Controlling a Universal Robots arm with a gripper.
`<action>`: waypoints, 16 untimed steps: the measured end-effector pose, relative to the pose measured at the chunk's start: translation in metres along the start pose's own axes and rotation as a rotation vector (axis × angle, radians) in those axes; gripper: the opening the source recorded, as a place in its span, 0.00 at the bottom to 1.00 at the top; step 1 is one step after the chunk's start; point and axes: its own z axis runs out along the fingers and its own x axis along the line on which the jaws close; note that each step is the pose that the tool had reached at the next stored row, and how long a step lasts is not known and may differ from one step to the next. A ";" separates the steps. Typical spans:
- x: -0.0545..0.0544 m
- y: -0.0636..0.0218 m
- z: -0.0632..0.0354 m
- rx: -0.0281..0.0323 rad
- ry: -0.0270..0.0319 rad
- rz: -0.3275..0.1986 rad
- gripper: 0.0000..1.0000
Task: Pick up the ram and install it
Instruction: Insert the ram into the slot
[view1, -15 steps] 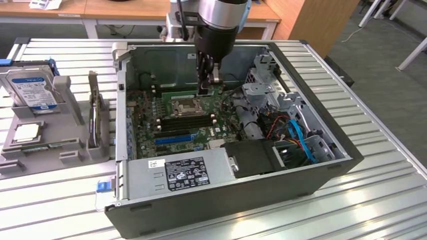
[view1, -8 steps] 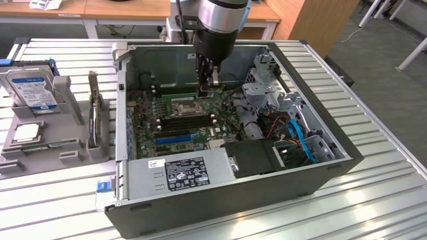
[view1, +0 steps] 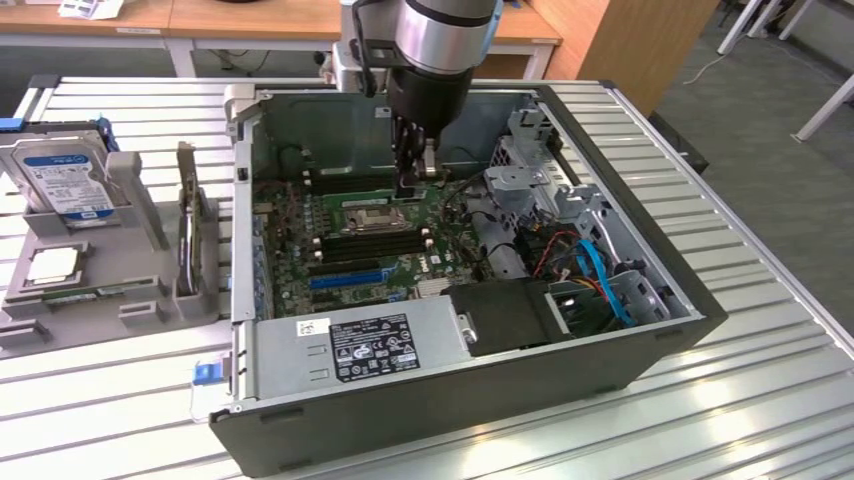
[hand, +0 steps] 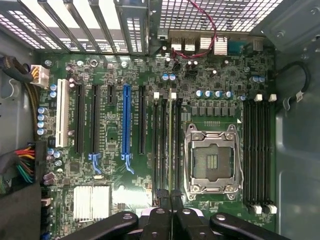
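Closest to the wrist camera, the gripper (hand: 170, 199) has its two black fingers pinched together with no visible gap, and the thin ram stick is clamped between them. They line up with the ram (hand: 170, 145), which is held on edge above the black memory slots (hand: 162, 150) between the empty processor socket (hand: 211, 159) and the blue card slot (hand: 125, 122). Seen from above, the ram is only a thin greenish strip running down between the fingers, which suggests it has not yet been put into place. Closed fingers suit gripping that narrow top edge, since a wide grip could not hold it. The tips touch the stick on both sides. In the exterior view the gripper (view1: 422, 178) comes straight down into the open computer case (view1: 467, 400), at about one o'clock from the socket (view1: 367, 213). That upright approach keeps the arm clear of the drive cage (view1: 527, 185) at three o'clock and the power supply (view1: 360, 345) at six o'clock. A tray (view1: 100, 315) holding a hard drive (view1: 60, 180) sits outside the case at nine o'clock.
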 end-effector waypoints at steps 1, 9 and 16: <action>0.000 0.0000 0.0008 0.0001 -0.0001 0.000 0.12; 0.000 -0.0004 0.0073 0.0001 -0.0001 0.000 0.12; 0.001 -0.0006 0.0134 0.0001 -0.0001 0.000 0.12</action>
